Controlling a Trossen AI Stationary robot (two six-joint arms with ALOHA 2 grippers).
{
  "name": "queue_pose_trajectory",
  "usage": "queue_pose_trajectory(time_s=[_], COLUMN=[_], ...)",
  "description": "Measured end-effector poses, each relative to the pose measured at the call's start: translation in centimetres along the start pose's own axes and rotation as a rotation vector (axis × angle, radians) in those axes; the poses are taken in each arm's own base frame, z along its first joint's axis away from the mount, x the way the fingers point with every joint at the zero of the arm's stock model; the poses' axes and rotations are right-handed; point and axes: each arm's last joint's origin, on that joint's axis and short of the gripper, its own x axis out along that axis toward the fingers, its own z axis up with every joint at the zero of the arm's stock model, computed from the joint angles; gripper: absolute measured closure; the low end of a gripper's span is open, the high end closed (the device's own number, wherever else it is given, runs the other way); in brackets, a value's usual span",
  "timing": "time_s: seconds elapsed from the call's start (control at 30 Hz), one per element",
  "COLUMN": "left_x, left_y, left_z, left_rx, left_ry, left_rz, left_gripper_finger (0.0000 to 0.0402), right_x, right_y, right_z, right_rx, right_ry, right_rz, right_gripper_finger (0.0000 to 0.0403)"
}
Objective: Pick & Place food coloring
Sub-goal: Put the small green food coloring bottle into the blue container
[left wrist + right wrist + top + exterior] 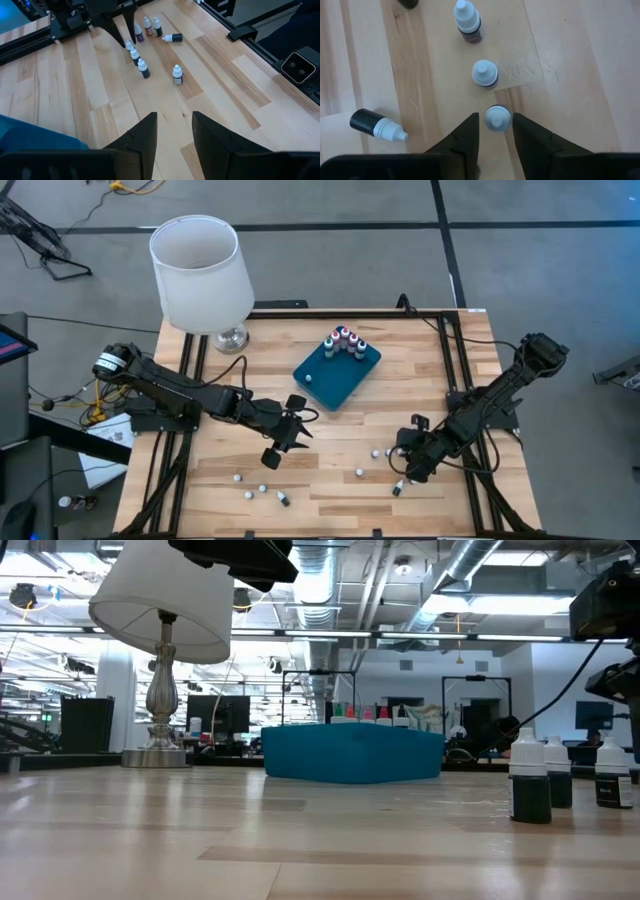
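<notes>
Several bottles (484, 73) stand crowded on the table (330, 480); one (497, 118) sits between the right end effector's (495, 137) narrowly parted fingers. Closing could topple neighbours. Left end effector (174, 131) hovers empty, parted.

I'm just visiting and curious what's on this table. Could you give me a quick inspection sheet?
Surface: wooden table, black frame rails.
Job's things: teal tray holding a cluster of bottles; loose bottles scattered on the near part, two lying down.
Clutter: white-shaded lamp.
Grippers: left gripper open, empty; right gripper open, fingers straddling an upright bottle.
Cables: cables lie on the floor left of the table.
Surroundings: grey floor; monitors, pipes overhead.
</notes>
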Motion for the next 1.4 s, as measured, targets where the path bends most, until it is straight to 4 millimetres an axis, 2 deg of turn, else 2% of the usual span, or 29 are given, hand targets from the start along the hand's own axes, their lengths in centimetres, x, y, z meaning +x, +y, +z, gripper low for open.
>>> queue_pose_trajectory(time_s=[0.3,0.7,1.13,1.4], left_x=[0.00,0.00,0.00,-0.09], left_y=[-0.01,0.00,-0.02,0.55], left_z=[0.00,-0.01,-0.09,-0.57], left_rx=[0.000,0.000,0.001,0.014], left_ry=[0.000,0.001,0.009,0.096], left_rz=[0.000,0.000,0.000,0.215], left_gripper_finger=[0.0285,0.0285,0.0285,0.0285], right_x=[0.00,-0.03,-0.11,-0.09], right_y=[-0.01,-0.03,-0.31,-0.66], right_z=[0.01,0.03,-0.18,-0.01], right_rx=[0.000,-0.001,-0.010,0.002], right_ry=[-0.005,-0.009,0.016,0.016], right_rz=[-0.004,-0.009,-0.039,-0.059], right_gripper_finger=[0.0299,0.0361,0.0358,0.0358])
